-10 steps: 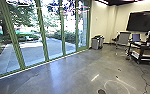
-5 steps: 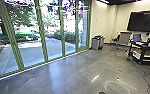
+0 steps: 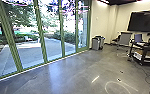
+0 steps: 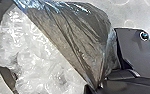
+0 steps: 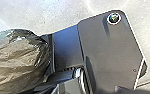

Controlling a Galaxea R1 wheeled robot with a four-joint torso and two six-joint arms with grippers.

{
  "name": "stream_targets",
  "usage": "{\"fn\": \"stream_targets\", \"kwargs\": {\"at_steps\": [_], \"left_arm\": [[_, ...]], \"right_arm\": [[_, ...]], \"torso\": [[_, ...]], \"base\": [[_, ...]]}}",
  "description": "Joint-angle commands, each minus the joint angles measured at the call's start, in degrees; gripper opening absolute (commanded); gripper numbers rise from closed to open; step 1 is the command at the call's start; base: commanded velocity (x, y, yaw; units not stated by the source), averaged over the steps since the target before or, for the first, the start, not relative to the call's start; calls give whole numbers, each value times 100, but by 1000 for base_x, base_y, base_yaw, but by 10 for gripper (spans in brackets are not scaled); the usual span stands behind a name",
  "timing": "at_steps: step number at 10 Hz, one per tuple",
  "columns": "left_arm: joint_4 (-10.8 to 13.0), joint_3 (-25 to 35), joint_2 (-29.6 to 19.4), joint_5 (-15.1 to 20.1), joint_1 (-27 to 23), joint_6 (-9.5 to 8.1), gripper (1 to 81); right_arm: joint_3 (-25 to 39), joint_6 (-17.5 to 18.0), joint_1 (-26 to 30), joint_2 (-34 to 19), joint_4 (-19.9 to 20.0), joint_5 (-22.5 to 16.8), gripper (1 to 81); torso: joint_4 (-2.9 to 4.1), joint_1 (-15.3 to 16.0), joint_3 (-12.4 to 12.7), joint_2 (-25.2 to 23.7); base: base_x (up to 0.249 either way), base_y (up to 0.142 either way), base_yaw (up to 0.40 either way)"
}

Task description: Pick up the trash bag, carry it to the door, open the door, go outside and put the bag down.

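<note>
Left of the grey bin (image 3: 98, 43), we see a row of tall glass panels (image 3: 51, 37) in green frames (image 3: 63, 42), running from just beside it back toward us. Beyond the glass lie a paved path (image 3: 32, 56) and trees (image 3: 23, 18); which panel is the door, we cannot tell. Right of the bin stand a grey chair (image 3: 125, 39) and, farther along, a black wheeled cart (image 3: 142, 45) with a laptop (image 3: 138, 38) on top and pale items (image 3: 138, 55) on its lower shelf. A dark screen (image 3: 142, 22) hangs on the wall to the right of the bin; any marks on it are too blurred for us to read. Between the bin and us, the smooth grey floor (image 3: 76, 77) carries a bright streak (image 3: 95, 79), and a dark cable (image 3: 147, 79) lies right of that. Well on our side of the bin, the trash bag (image 4: 73, 35) is up close to our arms, dark and thin, with clear crumpled plastic (image 4: 33, 55) showing. Whether the left pincer or the right pincer is released or clenched, we cannot tell. Compared with a second ago, our view has shifted a little, while the bin stays beside the glass.
</note>
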Motion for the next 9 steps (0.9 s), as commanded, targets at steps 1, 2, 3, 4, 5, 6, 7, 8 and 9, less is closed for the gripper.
{"fn": "stream_targets", "kwargs": {"at_steps": [1, 2, 3, 4, 5, 6, 7, 8, 9], "left_arm": [[29, -20, -3, 290, -313, 51, 10], [29, -20, -12, 290, -313, 51, 10], [29, -20, -12, 290, -313, 51, 10], [29, -20, -3, 290, -313, 43, 10], [29, -20, -3, 290, -313, 51, 10], [29, -20, -3, 290, -313, 51, 10], [29, -20, -3, 290, -313, 51, 10], [29, -20, 6, 290, -313, 51, 10], [29, -20, 6, 290, -313, 51, 10]], "right_arm": [[14, -10, 316, 26, 34, -292, 811], [6, -10, 316, 26, 34, -292, 811], [15, -10, 324, 35, 25, -292, 811], [6, -10, 324, 35, 25, -292, 811], [6, -10, 324, 35, 16, -292, 811], [6, -10, 324, 35, 16, -292, 811], [6, -10, 324, 35, 16, -292, 811], [6, -10, 324, 35, 16, -292, 811], [14, -10, 316, 35, 16, -292, 811]], "torso": [[0, 0, 0, 0], [0, 0, 0, 0], [0, 2, 0, 0], [0, 2, 0, 0], [0, 0, 0, 0], [0, 0, 0, 0], [0, 2, 0, 0], [0, 2, 0, 0], [0, 0, 0, 0]], "base": [[127, 0, 0], [115, 0, 0], [114, 0, 0], [112, 0, 0], [112, 0, 0], [112, 0, 0], [112, 0, 0], [112, 0, 0], [112, 0, 0]]}}
